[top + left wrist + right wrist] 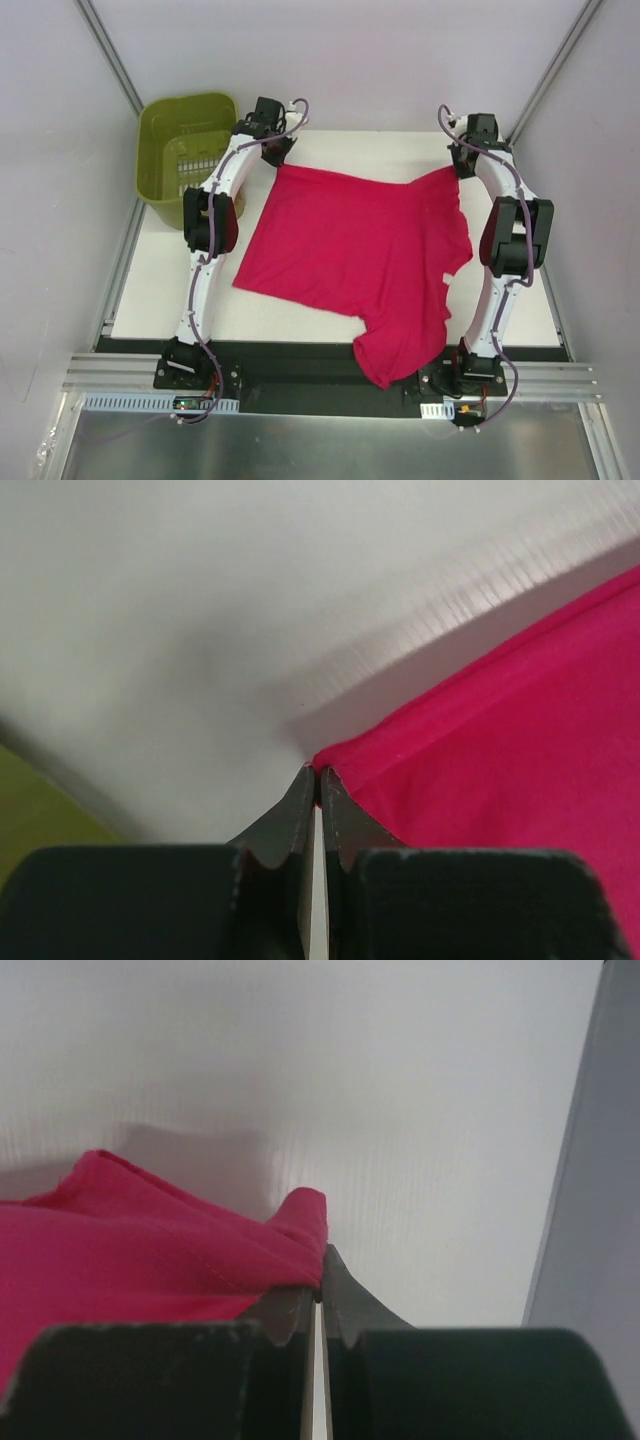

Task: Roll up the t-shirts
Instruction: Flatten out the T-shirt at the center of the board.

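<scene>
Green plastic is seen at the far left, where a basket (185, 150) is set by the far left corner of the white bench (165, 300), just beside the left arm. To its right, the left pincer (272, 148) is held above the bench at the far left corner of the magenta-red t-shirt (350, 245). In the left wrist view this pincer (317, 776) is clenched, its two tips pressed almost together on the very corner of the red fabric, whose hemmed edge runs away to the right across the bench.

The t-shirt is spread mostly flat in the middle of the bench, between the two arms. Some wrinkles are seen near its right side. Its near right part is draped over the near edge of the bench and onto the dark rail (300, 365), close to the base of the right arm.

At the far right corner of the garment, the right pincer (463, 165) is held above the bench as well. In the right wrist view it (321, 1265) is clenched on the cloth, and a small fold of fabric is pushed up just above its tips.
</scene>
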Motion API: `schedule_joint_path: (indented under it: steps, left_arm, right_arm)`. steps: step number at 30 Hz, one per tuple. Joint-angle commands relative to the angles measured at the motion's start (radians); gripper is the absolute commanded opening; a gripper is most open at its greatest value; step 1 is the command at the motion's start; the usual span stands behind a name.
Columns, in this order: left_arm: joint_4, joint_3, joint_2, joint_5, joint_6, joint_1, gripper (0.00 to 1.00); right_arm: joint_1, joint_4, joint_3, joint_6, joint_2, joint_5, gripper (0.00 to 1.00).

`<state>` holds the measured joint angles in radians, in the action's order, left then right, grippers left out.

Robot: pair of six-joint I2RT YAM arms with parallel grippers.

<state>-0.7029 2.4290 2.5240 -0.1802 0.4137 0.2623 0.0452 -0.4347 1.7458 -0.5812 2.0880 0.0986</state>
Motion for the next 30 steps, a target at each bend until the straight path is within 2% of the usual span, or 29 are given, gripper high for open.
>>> schedule_joint_path:
  steps: [1, 8, 16, 20, 30]
  left_arm:
    - [0.014, -0.001, -0.056, 0.059, -0.023, -0.001, 0.0]
    - [0.043, -0.031, -0.094, 0.027, -0.01, -0.015, 0.0]
    - [0.059, -0.059, -0.168, -0.065, 0.016, -0.029, 0.0]
    - [0.057, -0.131, -0.24, -0.087, 0.059, -0.029, 0.0]
    - [0.056, -0.327, -0.36, -0.102, 0.308, -0.029, 0.0]
  right_arm:
    - [-0.01, 0.01, 0.17, -0.039, 0.084, 0.055, 0.01]
    - [-0.044, 0.031, 0.189, -0.104, 0.121, 0.087, 0.01]
    - [-0.041, -0.015, 0.144, -0.157, 0.021, 0.098, 0.01]
    - [-0.036, -0.071, 0.052, -0.186, -0.061, 0.089, 0.01]
    - [-0.028, -0.179, -0.173, -0.184, -0.269, 0.067, 0.01]
